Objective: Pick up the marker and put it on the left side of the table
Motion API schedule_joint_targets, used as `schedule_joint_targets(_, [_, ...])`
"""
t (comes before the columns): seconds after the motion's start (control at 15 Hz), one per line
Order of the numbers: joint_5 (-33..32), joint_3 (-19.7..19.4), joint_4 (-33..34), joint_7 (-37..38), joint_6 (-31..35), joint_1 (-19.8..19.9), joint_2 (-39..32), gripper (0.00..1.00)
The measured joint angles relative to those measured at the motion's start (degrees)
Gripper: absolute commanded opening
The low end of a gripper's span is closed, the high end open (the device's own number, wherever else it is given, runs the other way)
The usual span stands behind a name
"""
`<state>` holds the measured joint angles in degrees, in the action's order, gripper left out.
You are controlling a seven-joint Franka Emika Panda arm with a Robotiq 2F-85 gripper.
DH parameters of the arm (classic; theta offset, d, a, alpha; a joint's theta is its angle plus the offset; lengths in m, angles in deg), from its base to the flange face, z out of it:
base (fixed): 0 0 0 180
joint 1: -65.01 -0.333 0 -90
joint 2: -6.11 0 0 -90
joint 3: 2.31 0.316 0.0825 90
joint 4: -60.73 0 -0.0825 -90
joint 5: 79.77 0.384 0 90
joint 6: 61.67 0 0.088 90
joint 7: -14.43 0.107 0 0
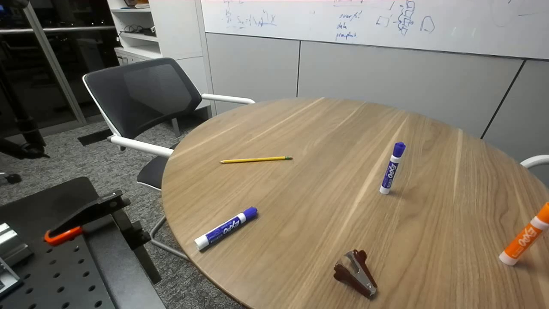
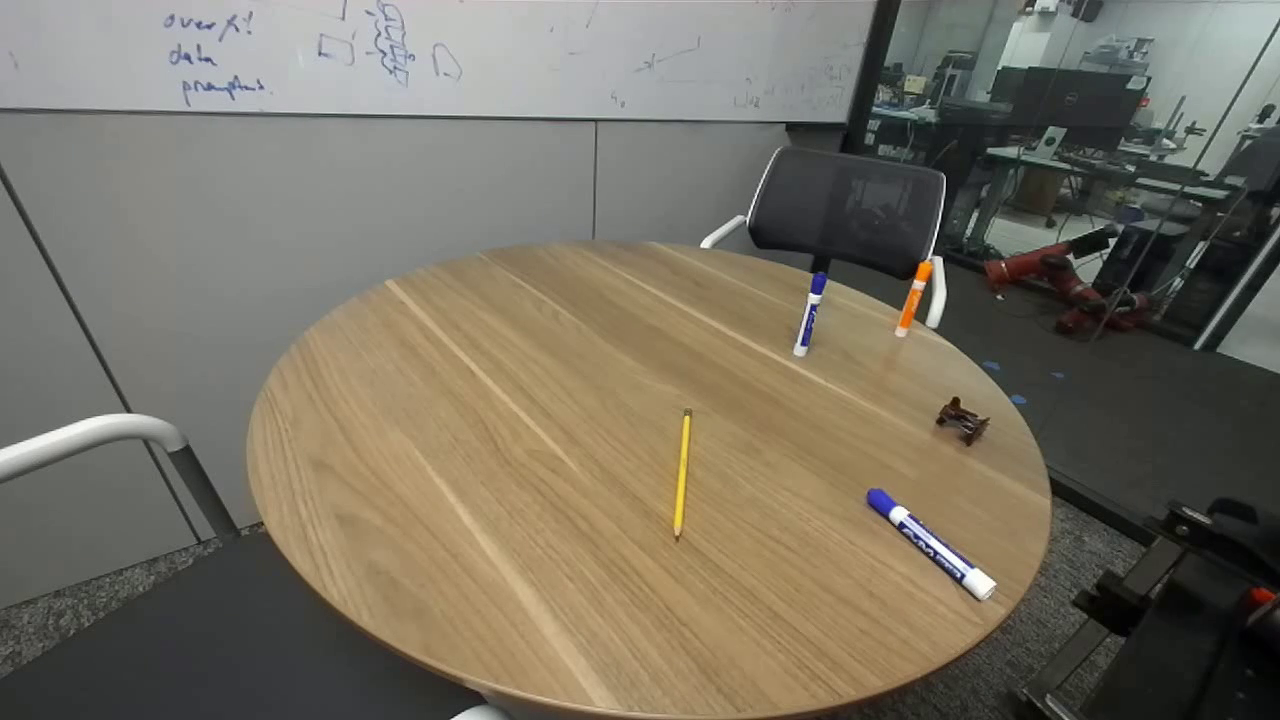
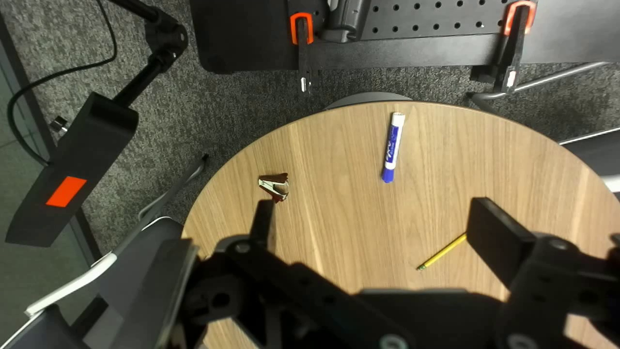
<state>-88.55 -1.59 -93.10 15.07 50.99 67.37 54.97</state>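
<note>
Light wood grain streaks the round table [image 1: 300, 193] in an exterior view; near its edge lies a white-barrelled, blue-capped Expo marker [image 1: 225, 229] with a blue label band, while a near-twin [image 1: 390, 171] stands upright. In an exterior view, a slim yellow pencil [image 2: 683, 475] lies further in. In the wrist view, the gripper [image 3: 372, 211] has blurred, seemingly blocky fingers set wide apart.

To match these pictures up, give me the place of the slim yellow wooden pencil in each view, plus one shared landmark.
In an exterior view: the slim yellow wooden pencil just left of centre, nearly crosswise.
In an exterior view: the pencil below and slightly right of centre, nearly top to bottom.
Wrist view: the pencil below and right of centre, slanting, sharp end hidden by the open black gripper.
Shared landmark: the brown V-shaped metal staple remover.
</note>
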Motion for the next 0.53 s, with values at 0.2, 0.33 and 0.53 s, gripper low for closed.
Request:
schedule_joint_targets(0.2, [0.0, 0.0, 0.0, 0.0, 0.0, 0.0, 0.0, 1.00])
schedule_joint_targets(0.33, [0.0, 0.0, 0.0, 0.2, 0.0, 0.0, -0.2, 1.00])
schedule_joint_targets(0.53, [0.2, 0.0, -0.1, 1.5, 2.6, 0.0, -2.9, 1.00])
